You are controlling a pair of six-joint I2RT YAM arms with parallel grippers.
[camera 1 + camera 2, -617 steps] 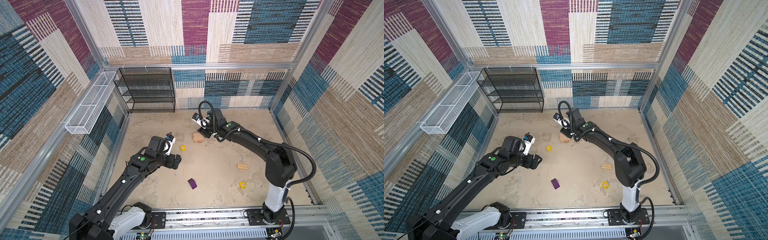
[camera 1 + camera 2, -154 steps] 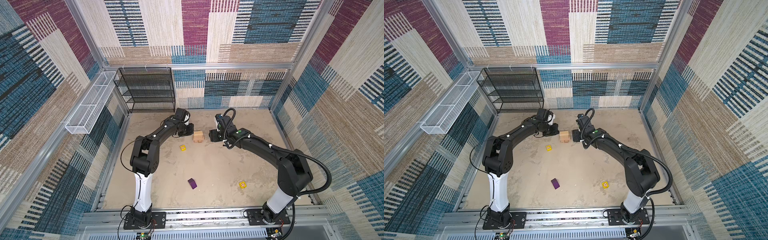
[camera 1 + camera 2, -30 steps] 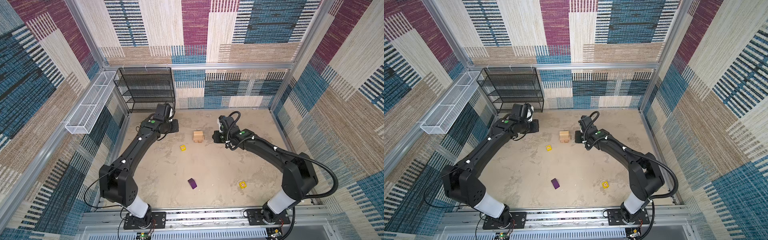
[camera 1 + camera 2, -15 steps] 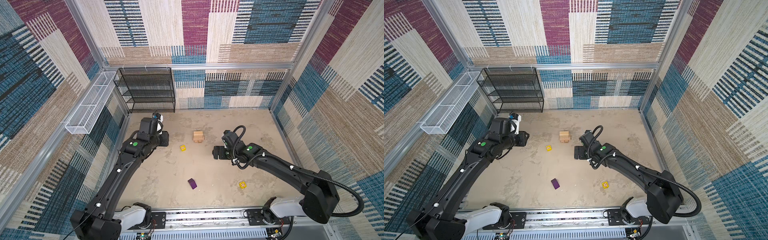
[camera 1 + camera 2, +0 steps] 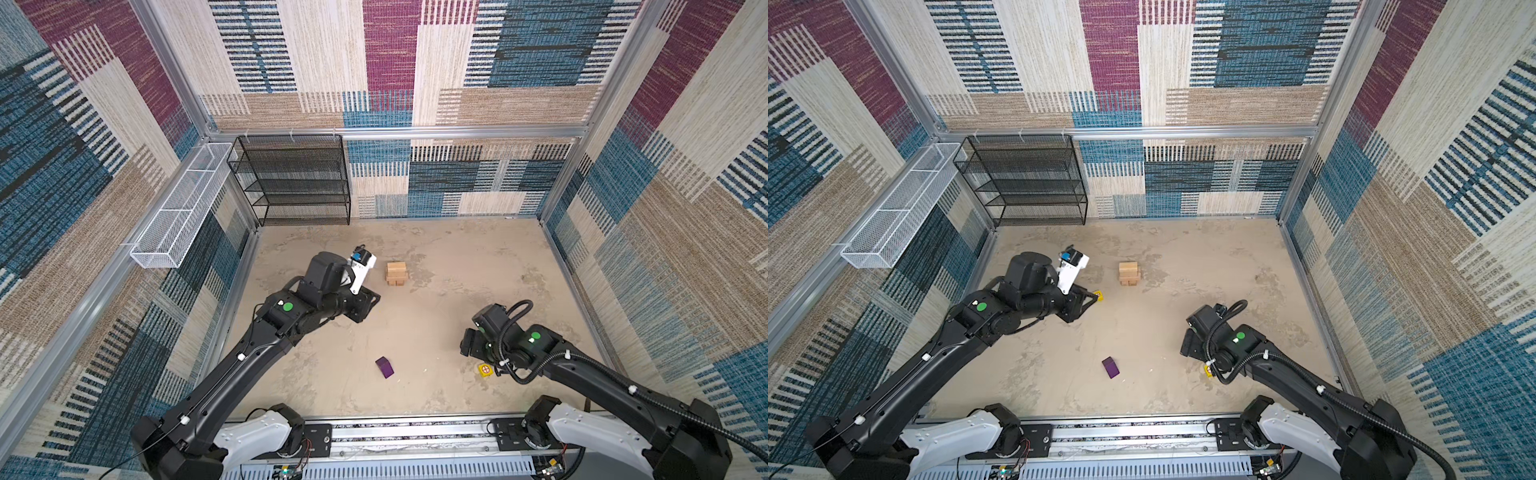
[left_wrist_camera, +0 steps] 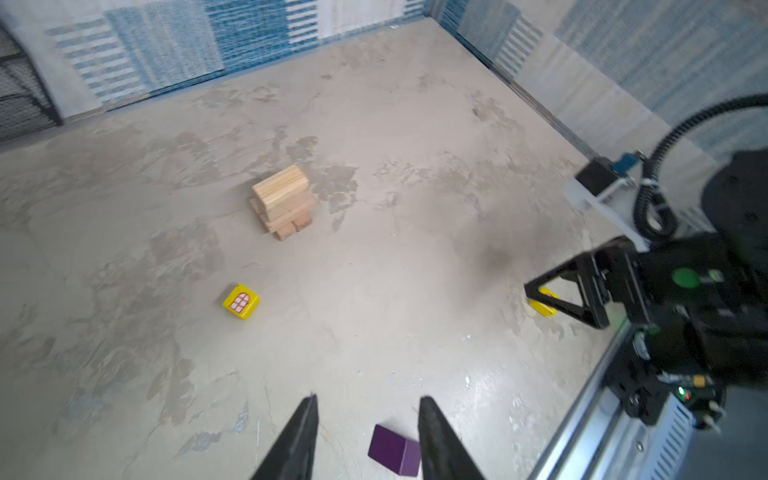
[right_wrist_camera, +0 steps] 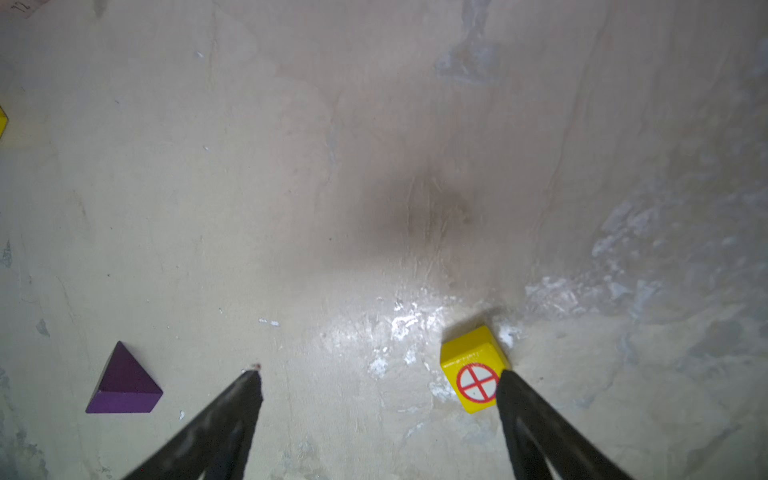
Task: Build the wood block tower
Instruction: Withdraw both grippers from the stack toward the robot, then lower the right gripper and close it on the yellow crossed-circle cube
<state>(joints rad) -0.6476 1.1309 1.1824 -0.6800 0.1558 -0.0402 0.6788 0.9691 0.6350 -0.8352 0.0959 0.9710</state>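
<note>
The wood block tower (image 5: 397, 274) (image 5: 1128, 274) (image 6: 282, 201) is a small stack of tan bricks in crossed layers at the floor's back middle. A purple roof-shaped block (image 5: 384, 367) (image 5: 1111, 367) (image 6: 394, 450) (image 7: 124, 382) lies loose in front. My left gripper (image 5: 368, 305) (image 5: 1088, 301) (image 6: 368, 399) hovers open and empty left of the tower, over a yellow window cube (image 5: 1099, 295) (image 6: 241, 301). My right gripper (image 5: 465, 347) (image 5: 1185, 347) (image 7: 376, 376) is open wide at front right. A yellow crossed-circle cube (image 5: 485, 369) (image 7: 473, 368) sits by one fingertip.
A black mesh shelf (image 5: 297, 178) stands against the back wall at the left. A white wire basket (image 5: 174, 216) hangs on the left wall. A metal rail (image 5: 415, 432) carrying both arm bases runs along the front edge. Patterned walls enclose the floor.
My left arm rose a little and its jaws partly closed. My right arm pulled back from the tower to the front right, jaws spread wide over the crossed-circle cube.
</note>
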